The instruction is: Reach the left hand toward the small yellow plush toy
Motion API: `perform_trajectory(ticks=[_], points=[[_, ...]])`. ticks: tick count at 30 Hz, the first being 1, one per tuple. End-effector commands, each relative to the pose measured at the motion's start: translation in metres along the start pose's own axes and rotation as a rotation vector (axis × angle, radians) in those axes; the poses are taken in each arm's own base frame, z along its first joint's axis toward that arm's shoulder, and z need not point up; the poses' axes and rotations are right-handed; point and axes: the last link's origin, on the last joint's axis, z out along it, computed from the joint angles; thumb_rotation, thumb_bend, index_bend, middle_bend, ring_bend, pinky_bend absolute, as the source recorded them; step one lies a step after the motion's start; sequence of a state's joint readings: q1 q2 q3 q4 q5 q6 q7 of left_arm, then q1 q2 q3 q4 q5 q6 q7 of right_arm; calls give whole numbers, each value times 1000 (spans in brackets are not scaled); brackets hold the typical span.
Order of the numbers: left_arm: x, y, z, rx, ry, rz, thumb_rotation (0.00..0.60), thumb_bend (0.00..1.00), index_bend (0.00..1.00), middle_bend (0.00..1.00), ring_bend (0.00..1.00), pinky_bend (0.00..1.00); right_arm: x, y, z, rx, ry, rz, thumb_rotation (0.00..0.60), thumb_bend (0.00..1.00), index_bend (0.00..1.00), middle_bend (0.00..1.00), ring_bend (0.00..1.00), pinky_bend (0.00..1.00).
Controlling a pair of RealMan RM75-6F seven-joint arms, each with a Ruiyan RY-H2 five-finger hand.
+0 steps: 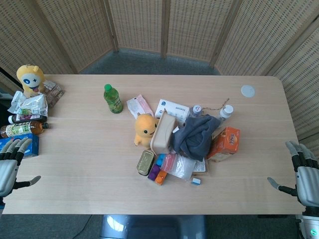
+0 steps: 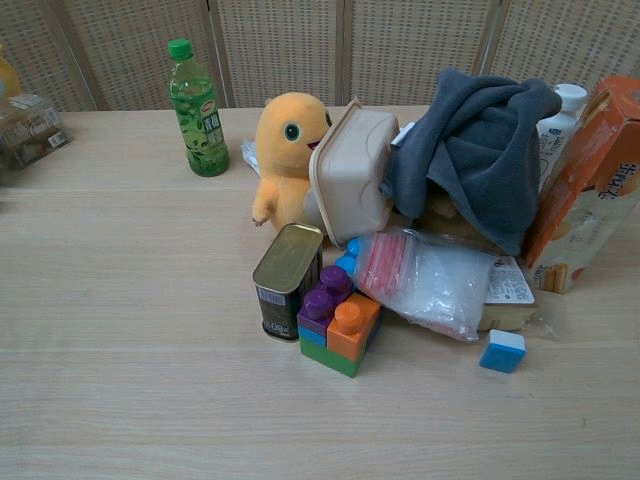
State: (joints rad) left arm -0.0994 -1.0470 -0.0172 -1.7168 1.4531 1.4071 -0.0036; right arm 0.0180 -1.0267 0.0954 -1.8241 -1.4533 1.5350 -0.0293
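Nearest, at the lower left of the head view, the left hand [image 1: 11, 167] rests at the surface [image 1: 79, 164] edge with fingers released and spread, holding nothing; the right hand [image 1: 305, 174] at lower right is likewise spread and empty. To reach well, I judge the left hand should travel up and right over bare wood, passing left of the tin [image 1: 145, 163] and blocks [image 2: 338, 322]. Further in, the plush [image 1: 145, 128] sits upright just left of centre, long axis vertical, leaning against the beige box [image 2: 350, 172], face turned toward the box at its right
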Motion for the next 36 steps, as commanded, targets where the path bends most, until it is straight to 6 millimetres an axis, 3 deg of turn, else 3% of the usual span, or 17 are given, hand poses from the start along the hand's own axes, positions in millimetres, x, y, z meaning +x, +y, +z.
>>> perform_trajectory(ticks=[1, 7, 11, 15, 19, 25, 30, 36], points=[[1, -1, 0, -4, 0, 1, 600, 0, 0, 0, 0, 0, 1, 0, 0, -2, 2, 1, 544, 0, 0, 0, 0, 0], [0, -3, 5, -10, -11, -2, 600, 0, 0, 0, 0, 0, 2, 0, 1, -2, 7, 4, 544, 0, 0, 0, 0, 0], [-2, 15, 27, -72, -23, -1, 600, 0, 0, 0, 0, 0, 2, 0, 1, -2, 8, 7, 545, 0, 0, 0, 0, 0], [8, 62, 68, -248, 25, 55, 600, 0, 0, 0, 0, 0, 3, -1, 1, 3, 8, 15, 545, 0, 0, 0, 0, 0], [15, 121, 112, -456, 123, 67, 600, 0, 0, 0, 0, 0, 4, -2, 0, 10, 3, 22, 542, 0, 0, 0, 0, 0], [0, 178, 161, -551, 67, 123, 600, 0, 0, 0, 0, 0, 6, -1, 0, 11, 5, 32, 544, 0, 0, 0, 0, 0], [-13, 219, 189, -563, -2, 188, 600, 0, 0, 0, 0, 0, 6, -1, 1, 8, -2, 36, 543, 0, 0, 0, 0, 0], [-26, 257, 206, -567, -61, 226, 600, 0, 0, 0, 0, 0, 8, 2, 2, -1, 6, 45, 543, 0, 0, 0, 0, 0]])
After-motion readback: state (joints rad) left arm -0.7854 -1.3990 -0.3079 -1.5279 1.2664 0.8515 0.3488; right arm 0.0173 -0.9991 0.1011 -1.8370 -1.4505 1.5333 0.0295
